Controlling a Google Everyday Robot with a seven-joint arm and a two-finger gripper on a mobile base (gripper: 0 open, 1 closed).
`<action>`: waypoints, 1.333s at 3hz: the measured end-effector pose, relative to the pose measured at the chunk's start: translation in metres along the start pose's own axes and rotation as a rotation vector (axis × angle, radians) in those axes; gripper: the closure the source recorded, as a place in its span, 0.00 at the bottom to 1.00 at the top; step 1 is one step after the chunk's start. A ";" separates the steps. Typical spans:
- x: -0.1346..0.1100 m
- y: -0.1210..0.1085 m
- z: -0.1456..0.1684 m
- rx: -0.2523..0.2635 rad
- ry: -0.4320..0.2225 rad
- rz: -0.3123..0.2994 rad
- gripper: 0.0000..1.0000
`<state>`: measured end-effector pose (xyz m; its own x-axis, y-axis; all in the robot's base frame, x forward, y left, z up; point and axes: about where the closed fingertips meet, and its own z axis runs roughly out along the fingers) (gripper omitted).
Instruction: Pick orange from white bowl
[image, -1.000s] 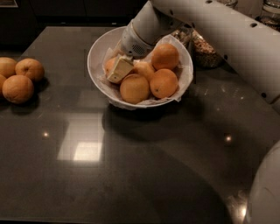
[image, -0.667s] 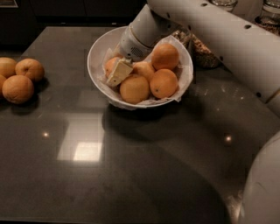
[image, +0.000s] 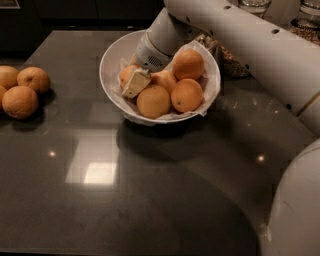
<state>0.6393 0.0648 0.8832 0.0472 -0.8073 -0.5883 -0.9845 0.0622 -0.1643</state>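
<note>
The white bowl (image: 111, 56), lined with crumpled white paper, stands at the back middle of the dark table. It holds several oranges: one on top at the right (image: 188, 64), one at front right (image: 186, 95), one at front middle (image: 153, 101), a paler one (image: 165, 79) in the middle, and one at the left (image: 125, 74) partly hidden. My gripper (image: 133, 81) reaches down into the left side of the bowl, against that left orange. The white arm (image: 240, 35) comes in from the upper right.
Four loose oranges (image: 20, 101) lie on the table at the far left edge. Glass jars (image: 306, 15) stand at the back right, and one with grains (image: 229, 61) is just behind the bowl. My own body (image: 295, 210) fills the lower right corner.
</note>
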 end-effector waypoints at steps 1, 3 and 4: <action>0.000 0.000 0.000 0.000 0.000 0.000 0.78; -0.005 0.001 -0.008 0.008 -0.035 -0.008 1.00; -0.015 0.001 -0.027 0.042 -0.100 -0.023 1.00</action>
<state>0.6333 0.0609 0.9137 0.0881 -0.7463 -0.6597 -0.9750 0.0710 -0.2105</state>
